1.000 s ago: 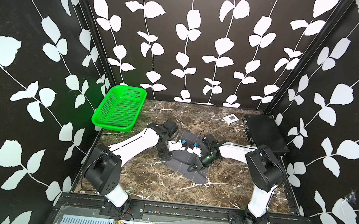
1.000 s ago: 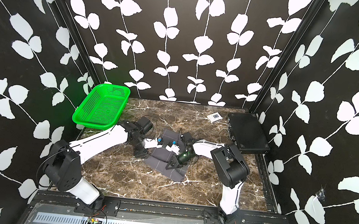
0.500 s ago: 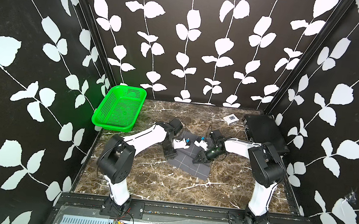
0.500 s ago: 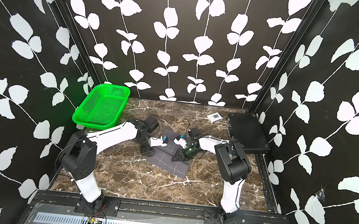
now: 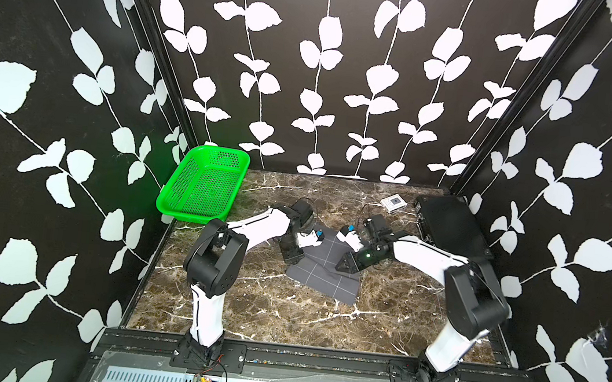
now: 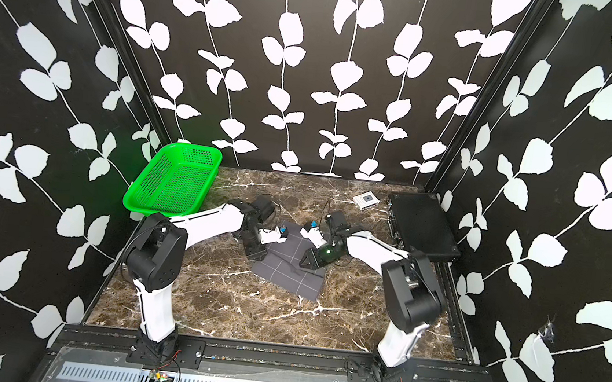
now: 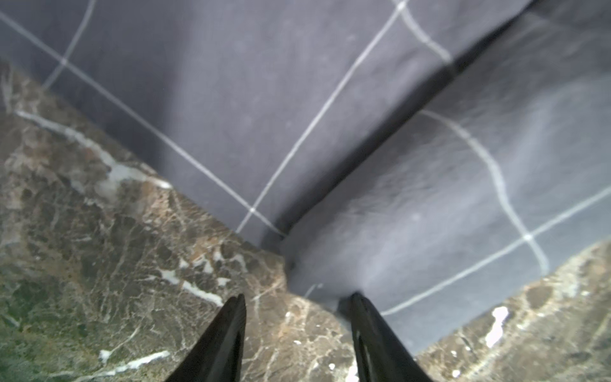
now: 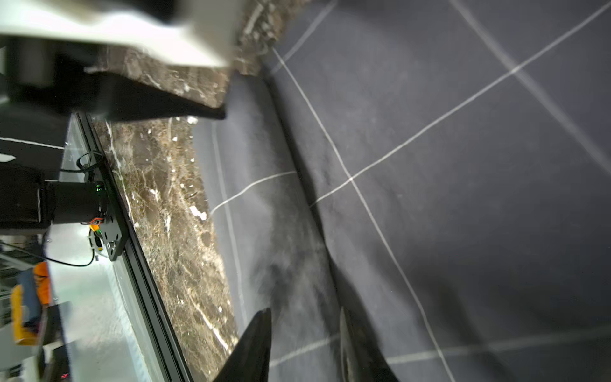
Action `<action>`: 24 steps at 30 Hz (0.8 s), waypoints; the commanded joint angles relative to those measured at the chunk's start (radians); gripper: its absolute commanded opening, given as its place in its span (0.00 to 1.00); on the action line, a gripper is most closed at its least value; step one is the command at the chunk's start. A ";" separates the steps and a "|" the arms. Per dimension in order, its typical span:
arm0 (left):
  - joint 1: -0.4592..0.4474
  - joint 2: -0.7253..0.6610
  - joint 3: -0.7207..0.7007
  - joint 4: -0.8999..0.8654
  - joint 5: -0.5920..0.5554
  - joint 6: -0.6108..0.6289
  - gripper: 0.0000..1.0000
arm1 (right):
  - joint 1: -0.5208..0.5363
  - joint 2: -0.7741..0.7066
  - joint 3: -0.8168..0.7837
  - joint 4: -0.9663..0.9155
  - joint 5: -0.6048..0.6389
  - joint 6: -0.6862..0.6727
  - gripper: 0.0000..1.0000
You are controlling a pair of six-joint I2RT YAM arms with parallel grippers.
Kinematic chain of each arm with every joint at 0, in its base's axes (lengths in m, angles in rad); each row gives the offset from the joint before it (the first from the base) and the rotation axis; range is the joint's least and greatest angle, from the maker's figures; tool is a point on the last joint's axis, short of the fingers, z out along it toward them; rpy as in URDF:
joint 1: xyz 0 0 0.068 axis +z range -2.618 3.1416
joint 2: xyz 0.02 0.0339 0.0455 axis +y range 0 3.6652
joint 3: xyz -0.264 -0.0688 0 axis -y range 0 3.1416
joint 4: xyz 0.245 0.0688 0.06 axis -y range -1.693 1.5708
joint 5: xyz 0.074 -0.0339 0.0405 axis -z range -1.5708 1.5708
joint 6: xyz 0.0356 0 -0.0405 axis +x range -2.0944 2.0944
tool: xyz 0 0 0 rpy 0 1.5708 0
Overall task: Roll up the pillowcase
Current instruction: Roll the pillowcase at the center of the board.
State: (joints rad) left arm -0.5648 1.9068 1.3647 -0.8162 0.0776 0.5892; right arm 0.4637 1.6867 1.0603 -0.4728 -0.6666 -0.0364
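The pillowcase (image 5: 327, 274) (image 6: 291, 272), dark grey with thin white grid lines, lies flat on the marble table, its near end turned over into a low fold (image 8: 251, 198). In the left wrist view my left gripper (image 7: 297, 297) is open at the fold's end, one fingertip (image 7: 355, 299) touching the cloth's edge and bare marble between the jaws. In the right wrist view my right gripper (image 8: 304, 314) is open too, astride the fold (image 7: 463, 198) at its other end. In both top views the two grippers (image 5: 292, 259) (image 5: 339, 268) sit low at the cloth's near fold.
A green mesh basket (image 5: 201, 185) leans at the back left corner. A rigid black flat case (image 5: 450, 225) lies along the right wall, with a small white device (image 5: 393, 203) beside it. A black rail (image 8: 132, 251) borders the table's front edge.
The bunched, lifted cloth has been laid down flat with a fold across its near end. Both grippers moved toward the back wall, and the right jaws have parted.
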 commanded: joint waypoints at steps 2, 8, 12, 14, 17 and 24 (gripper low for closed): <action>0.019 0.014 0.005 0.004 -0.020 -0.016 0.51 | -0.002 -0.078 -0.106 0.011 0.043 -0.038 0.36; 0.024 0.020 -0.017 -0.001 -0.023 -0.017 0.50 | 0.023 -0.191 -0.180 0.042 0.113 0.000 0.34; 0.023 0.021 -0.027 0.000 -0.031 -0.018 0.50 | 0.044 -0.143 -0.136 -0.032 0.165 0.024 0.30; 0.023 0.021 -0.028 0.000 -0.039 -0.020 0.50 | 0.072 -0.121 -0.127 -0.038 0.198 0.040 0.29; 0.026 0.014 -0.008 -0.012 -0.070 -0.028 0.50 | 0.085 -0.094 -0.118 -0.021 0.234 0.070 0.27; 0.026 -0.072 0.052 -0.070 -0.091 -0.140 0.50 | 0.101 0.020 -0.110 0.097 0.269 0.115 0.22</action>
State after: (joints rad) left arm -0.5461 1.9228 1.3766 -0.8326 -0.0017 0.5167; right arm 0.5575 1.6745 0.9138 -0.4301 -0.4480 0.0502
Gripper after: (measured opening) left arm 0.502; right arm 0.218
